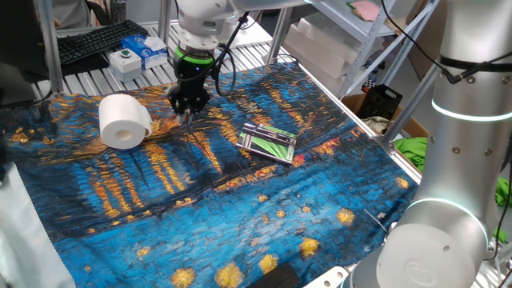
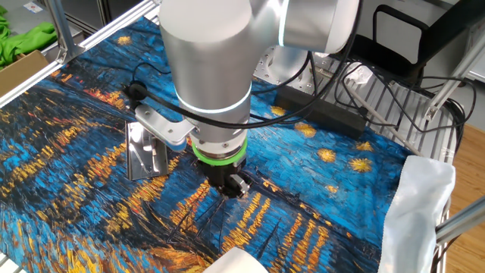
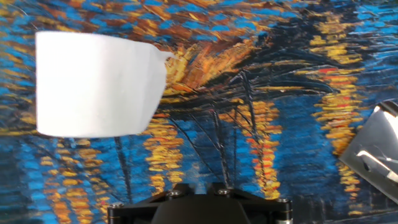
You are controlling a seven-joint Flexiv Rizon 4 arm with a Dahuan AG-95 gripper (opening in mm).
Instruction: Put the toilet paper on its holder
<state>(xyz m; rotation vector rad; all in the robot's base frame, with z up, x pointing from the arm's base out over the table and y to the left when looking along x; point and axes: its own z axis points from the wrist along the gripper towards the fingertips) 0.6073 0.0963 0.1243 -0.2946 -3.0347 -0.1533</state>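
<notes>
plump white toilet paper, lying sideways

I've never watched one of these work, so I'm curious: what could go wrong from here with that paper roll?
The toilet paper lies on its side on the wrinkled cloth, so a nudge might roll it away. The fingers hover beside it, not around it, and squeezing soft paper could crush it. The holder lies flat and loose, so it may slide when the roll arrives.
</notes>
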